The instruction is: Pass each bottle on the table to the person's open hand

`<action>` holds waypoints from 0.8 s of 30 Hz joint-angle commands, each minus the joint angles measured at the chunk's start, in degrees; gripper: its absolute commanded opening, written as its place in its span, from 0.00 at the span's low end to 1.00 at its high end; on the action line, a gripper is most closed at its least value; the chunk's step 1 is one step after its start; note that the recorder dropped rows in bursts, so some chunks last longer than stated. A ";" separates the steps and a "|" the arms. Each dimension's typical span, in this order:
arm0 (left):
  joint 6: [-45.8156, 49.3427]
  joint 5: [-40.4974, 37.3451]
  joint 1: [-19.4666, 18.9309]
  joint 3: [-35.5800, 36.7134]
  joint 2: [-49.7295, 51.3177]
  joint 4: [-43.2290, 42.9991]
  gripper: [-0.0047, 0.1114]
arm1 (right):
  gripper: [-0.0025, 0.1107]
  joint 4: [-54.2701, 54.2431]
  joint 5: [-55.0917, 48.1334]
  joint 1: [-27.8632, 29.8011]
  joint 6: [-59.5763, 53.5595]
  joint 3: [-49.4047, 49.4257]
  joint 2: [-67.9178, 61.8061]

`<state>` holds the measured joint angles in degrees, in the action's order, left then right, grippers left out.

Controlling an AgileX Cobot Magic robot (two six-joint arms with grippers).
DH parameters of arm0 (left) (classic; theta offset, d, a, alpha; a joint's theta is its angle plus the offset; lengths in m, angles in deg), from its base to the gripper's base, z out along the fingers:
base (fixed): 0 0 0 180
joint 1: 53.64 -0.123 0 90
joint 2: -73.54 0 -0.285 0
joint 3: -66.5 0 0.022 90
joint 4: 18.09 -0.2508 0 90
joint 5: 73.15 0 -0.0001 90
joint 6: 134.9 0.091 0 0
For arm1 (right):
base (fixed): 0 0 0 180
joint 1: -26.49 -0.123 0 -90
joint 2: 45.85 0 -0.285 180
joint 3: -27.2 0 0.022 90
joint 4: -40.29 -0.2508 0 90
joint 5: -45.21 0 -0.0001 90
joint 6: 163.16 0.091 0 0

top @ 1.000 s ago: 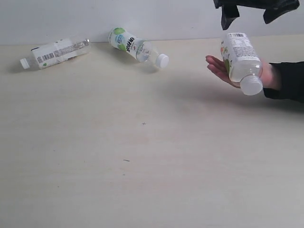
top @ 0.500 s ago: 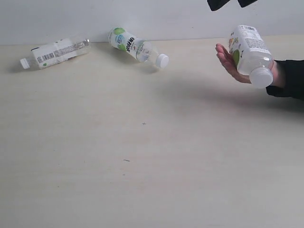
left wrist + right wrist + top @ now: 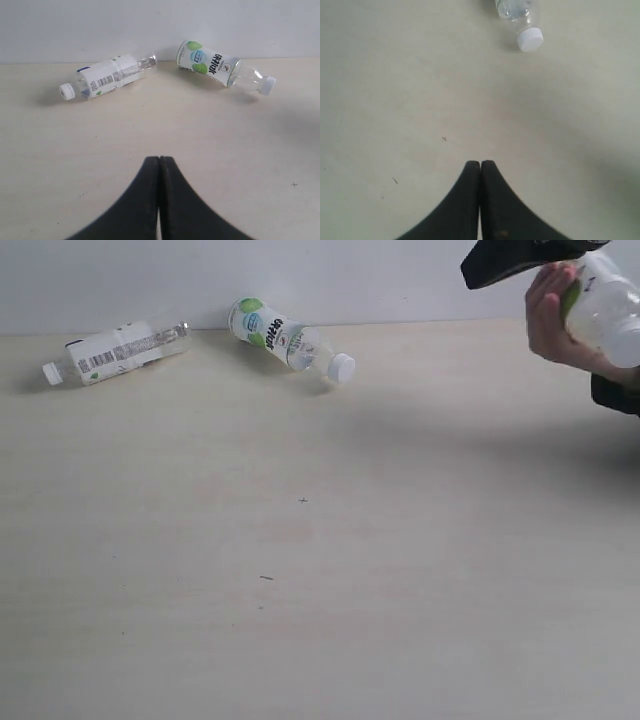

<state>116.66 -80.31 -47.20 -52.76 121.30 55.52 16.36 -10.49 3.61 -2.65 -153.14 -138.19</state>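
Note:
Two bottles lie on their sides at the back of the table: a white barcode-label bottle at far left and a green-white label bottle near the middle, its white cap showing in the right wrist view. At the upper right the person's hand holds a third clear bottle, raised off the table. My right gripper hangs high beside that hand, shut and empty. My left gripper is shut with nothing in it, above bare table; it is outside the exterior view.
A pale wall runs right behind the two lying bottles. A black sleeve shows at the right edge. Tiny dark specks mark the tabletop.
The right gripper's jaws closed empty and it stayed high. The hand with the third bottle rose and drew back toward the upper right edge. The two lying bottles did not move.

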 commanded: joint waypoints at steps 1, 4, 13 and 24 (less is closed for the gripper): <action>0.16 -0.26 -0.15 0.25 -0.25 0.18 0.04 | 0.02 -6.44 4.39 0.27 -6.33 0.24 0.71; 0.16 -0.26 -0.15 0.25 -0.25 0.18 0.04 | 0.02 -10.82 6.39 0.27 -10.68 0.24 0.75; 0.16 -0.26 -0.15 0.25 -0.25 0.18 0.04 | 0.02 -13.51 4.25 0.27 -17.41 0.24 0.75; 0.27 -0.26 -0.15 0.25 -0.25 0.18 0.04 | 0.02 -19.49 5.19 0.27 -24.45 2.40 0.75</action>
<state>116.66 -80.31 -47.20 -52.76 121.30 55.52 -2.24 -5.95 3.61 -26.03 -151.02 -137.76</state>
